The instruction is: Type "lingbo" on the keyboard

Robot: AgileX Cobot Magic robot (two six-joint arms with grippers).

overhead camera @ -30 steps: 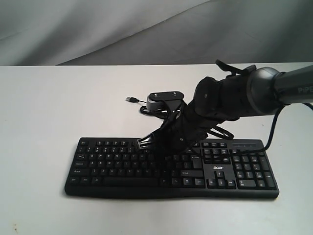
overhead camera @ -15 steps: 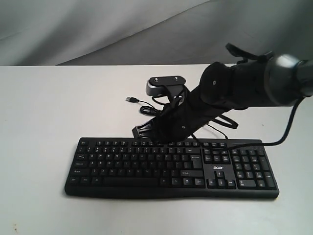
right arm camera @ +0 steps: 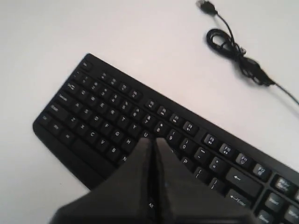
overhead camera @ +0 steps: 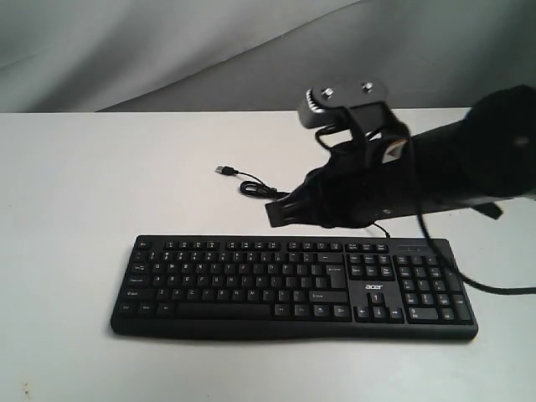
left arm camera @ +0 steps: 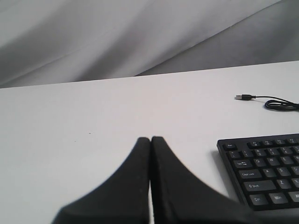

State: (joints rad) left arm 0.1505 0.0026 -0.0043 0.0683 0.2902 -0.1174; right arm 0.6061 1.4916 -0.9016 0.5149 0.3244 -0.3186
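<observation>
The black keyboard [overhead camera: 293, 286] with white legends and an "acer" logo lies flat on the white table; it also fills the right wrist view [right arm camera: 117, 121], and its end shows in the left wrist view [left arm camera: 264, 163]. My right gripper [overhead camera: 275, 212] hangs shut above and behind the keyboard's upper key rows, not touching any key; in its own view the right gripper [right arm camera: 153, 140] has its fingers pressed together over the U and 8 keys. My left gripper [left arm camera: 150, 139] is shut, empty, over bare table beside the keyboard's end, and does not show in the exterior view.
The keyboard's thin black USB cable [overhead camera: 251, 186] lies coiled behind it, its plug [overhead camera: 224, 170] pointing left; it also shows as the cable [right arm camera: 233, 46] in the right wrist view. The white table [overhead camera: 75, 209] meets a grey cloth backdrop [overhead camera: 126, 50] at the rear.
My right arm has lifted off the keys and drawn back and to the right; its gripper now hangs above the keyboard's rear edge instead of down among the keys.
</observation>
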